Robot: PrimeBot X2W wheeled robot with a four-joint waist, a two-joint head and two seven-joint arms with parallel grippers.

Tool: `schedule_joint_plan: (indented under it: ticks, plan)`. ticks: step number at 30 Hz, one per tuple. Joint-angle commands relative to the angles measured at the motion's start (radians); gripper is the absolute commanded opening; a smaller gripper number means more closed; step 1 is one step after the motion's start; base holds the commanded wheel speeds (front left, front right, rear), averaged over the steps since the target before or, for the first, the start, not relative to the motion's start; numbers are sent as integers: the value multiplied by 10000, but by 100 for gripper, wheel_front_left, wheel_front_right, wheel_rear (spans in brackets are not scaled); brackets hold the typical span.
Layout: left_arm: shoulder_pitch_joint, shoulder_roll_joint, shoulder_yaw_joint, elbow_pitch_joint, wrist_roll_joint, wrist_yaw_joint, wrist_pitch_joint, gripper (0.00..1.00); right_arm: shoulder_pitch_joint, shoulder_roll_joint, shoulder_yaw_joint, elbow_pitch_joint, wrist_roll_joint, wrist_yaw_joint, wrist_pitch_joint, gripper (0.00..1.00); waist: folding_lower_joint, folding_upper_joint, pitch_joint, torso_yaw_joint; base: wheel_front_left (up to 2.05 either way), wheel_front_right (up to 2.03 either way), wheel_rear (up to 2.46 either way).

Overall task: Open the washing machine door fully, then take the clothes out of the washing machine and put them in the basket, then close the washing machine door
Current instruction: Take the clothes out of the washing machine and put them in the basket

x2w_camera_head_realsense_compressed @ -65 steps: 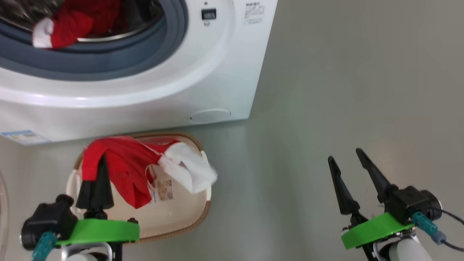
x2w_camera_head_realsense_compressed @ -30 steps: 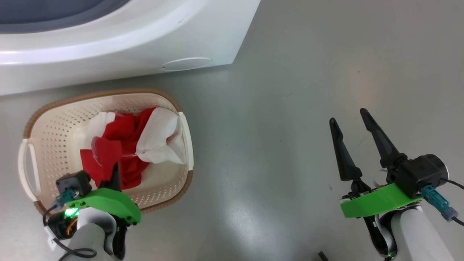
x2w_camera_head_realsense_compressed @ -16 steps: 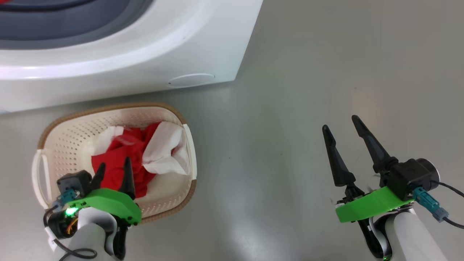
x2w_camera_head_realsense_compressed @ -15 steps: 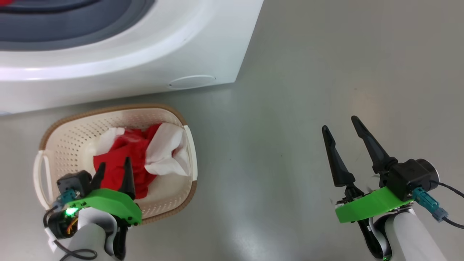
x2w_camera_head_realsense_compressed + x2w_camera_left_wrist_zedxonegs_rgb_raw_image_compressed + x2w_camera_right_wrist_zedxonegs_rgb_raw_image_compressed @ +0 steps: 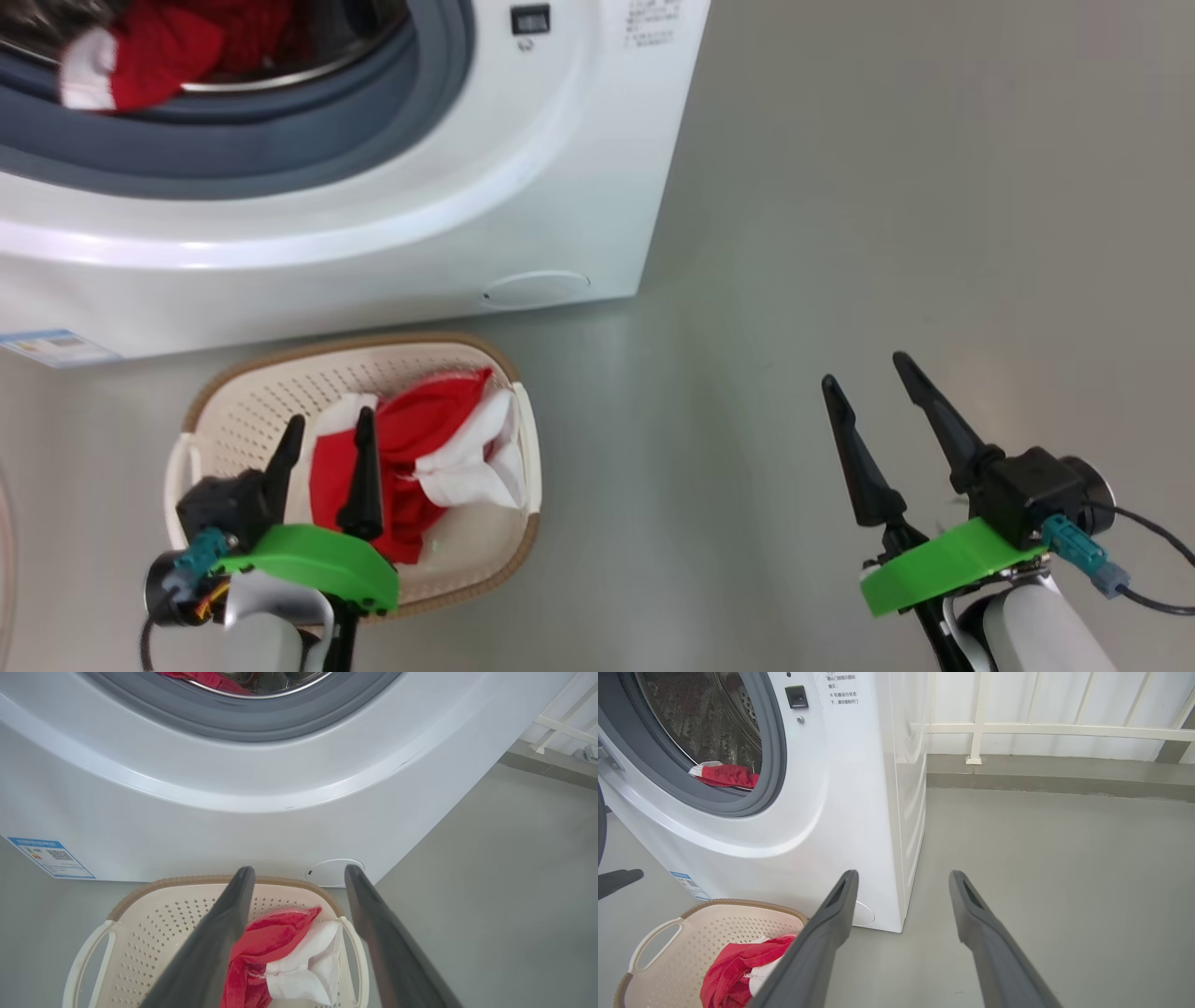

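Note:
The basket point(image 5: 280, 359) stands on the floor just before the washing machine point(image 5: 523, 187). A red and white garment point(image 5: 420, 457) of the clothes lies in it. My left gripper point(image 5: 330, 417) hangs open just above the basket's near side, nothing between its fingers; the left wrist view looks past it point(image 5: 299, 870) at the garment point(image 5: 271, 947). More red clothes point(image 5: 140, 47) lie at the drum's mouth behind the grey gasket. My right gripper point(image 5: 864, 369) stands open and empty over bare floor to the right. The washing machine door shows as a dark rim point(image 5: 600, 826) at the right wrist view's left edge.
The machine's round flap point(image 5: 535, 289) and blue label point(image 5: 51, 347) sit low on its front. Grey floor point(image 5: 887, 187) stretches to the right of the machine. A white railing point(image 5: 1041, 728) and a low kerb run along the far wall.
My left gripper came down, opened and let the red garment drop into the basket. The head camera tilted up, so the drum is in view again. The right arm barely moved.

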State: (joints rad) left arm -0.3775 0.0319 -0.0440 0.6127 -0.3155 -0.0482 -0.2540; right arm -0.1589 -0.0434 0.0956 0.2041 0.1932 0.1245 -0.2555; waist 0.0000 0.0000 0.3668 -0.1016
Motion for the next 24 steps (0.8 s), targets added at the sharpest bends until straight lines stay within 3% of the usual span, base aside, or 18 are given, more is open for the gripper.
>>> schedule_joint_plan:
  ticks: [1,12,24]
  plan:
    - [349,183,162,-573,143,153,-78,100,190,-68,196,-143,190,62,-63,100,0,0,-616,298,0,0,0]
    - [1634,186,-318,-3320,1137,692,-78,100,739,-68,10,172,152,62,-63,100,0,0,-1842,627,0,0,0]
    - [3254,320,-579,-5038,1405,951,173,100,1435,-68,-227,391,61,62,-63,100,0,0,-2969,732,0,0,0]
